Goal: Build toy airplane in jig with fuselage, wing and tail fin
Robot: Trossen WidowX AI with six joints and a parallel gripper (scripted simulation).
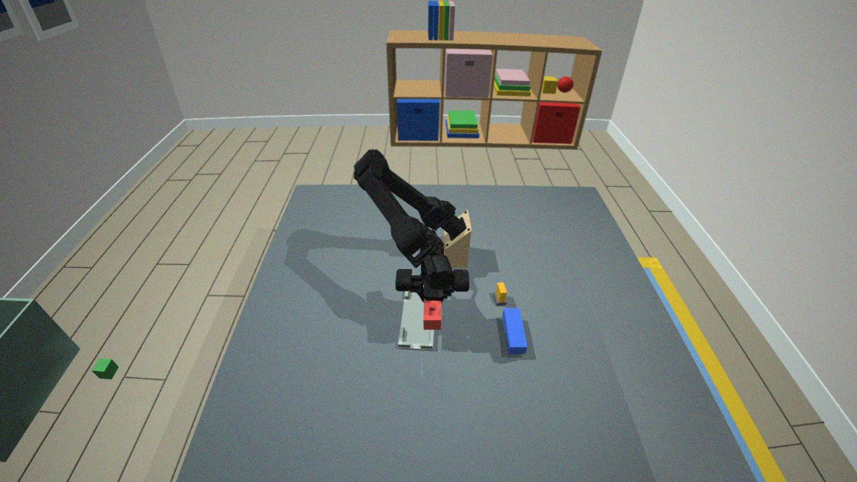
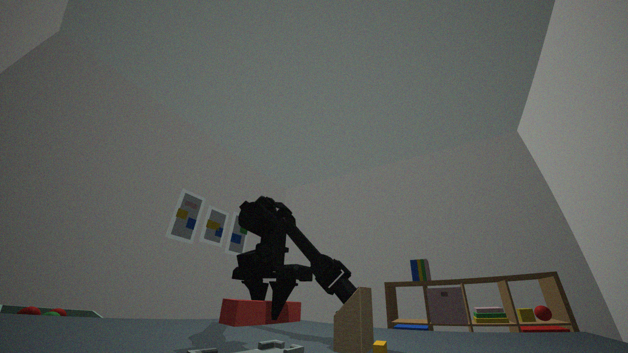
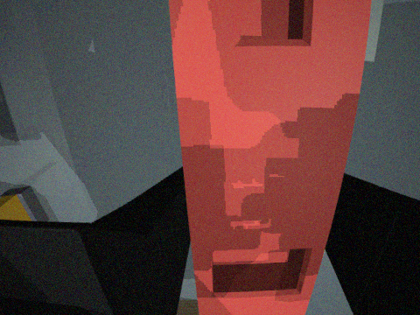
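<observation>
The red fuselage [image 1: 432, 322] [image 2: 246, 312] [image 3: 262, 87] is in my gripper [image 2: 267, 309] [image 3: 248, 172], which is shut on its sides. It hangs level above the mat, with both sockets facing up in the wrist view. In the top view it overlaps the right side of the pale jig [image 1: 413, 331] [image 2: 271, 343]; its exact height above the jig is unclear. The arm hides the jig's far right part. The blue wing [image 1: 514, 328] lies on the mat right of the jig. The small orange-yellow tail fin [image 1: 501, 292] [image 2: 379, 345] [image 3: 16, 208] is behind the wing.
A slanted wooden block [image 1: 458, 254] [image 2: 351, 329] stands behind the jig, by the arm's lower end. A green cube [image 1: 104, 367] and a dark green bin [image 1: 33, 371] are at the far left. A wooden shelf [image 1: 491, 41] [image 2: 469, 278] stands at the back.
</observation>
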